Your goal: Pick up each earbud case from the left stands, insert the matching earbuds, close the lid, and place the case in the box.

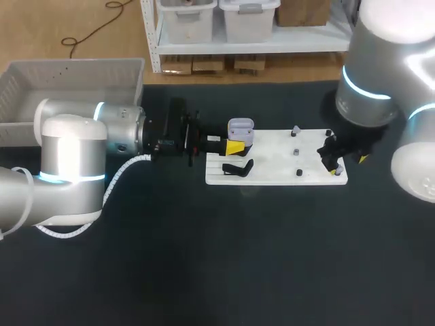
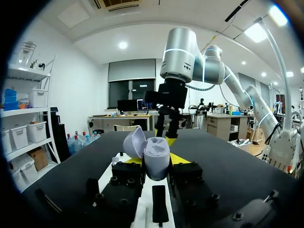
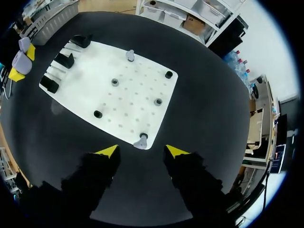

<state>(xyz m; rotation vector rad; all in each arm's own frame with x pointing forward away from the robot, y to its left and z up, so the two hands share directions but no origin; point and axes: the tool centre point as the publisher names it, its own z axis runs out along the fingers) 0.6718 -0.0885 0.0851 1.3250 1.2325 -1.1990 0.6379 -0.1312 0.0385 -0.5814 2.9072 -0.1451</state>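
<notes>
- Black bench point(image 1: 204, 272) stretches broad in front of the white perforated board point(image 1: 272, 173).
- Left fingers point(image 1: 234, 147) clamp the lilac open-lidded earbud case point(image 1: 240, 128) at the board's left edge.
- Right fingers point(image 1: 333, 161), spread wide, hang over its right edge, above a small grey earbud point(image 3: 141, 141).
- Pale grey plastic box point(image 1: 68, 75) sits at the far-left corner.

A dark, matte tabletop point(image 1: 204, 258) carries a flat white board point(image 3: 128, 97), rectangular and dotted with rows of small holes. The dark surface shows on every side of the board. Two small black pegs point(image 3: 98, 114) stand upright on the board, well apart: one near a long edge, the other by a corner.
</notes>
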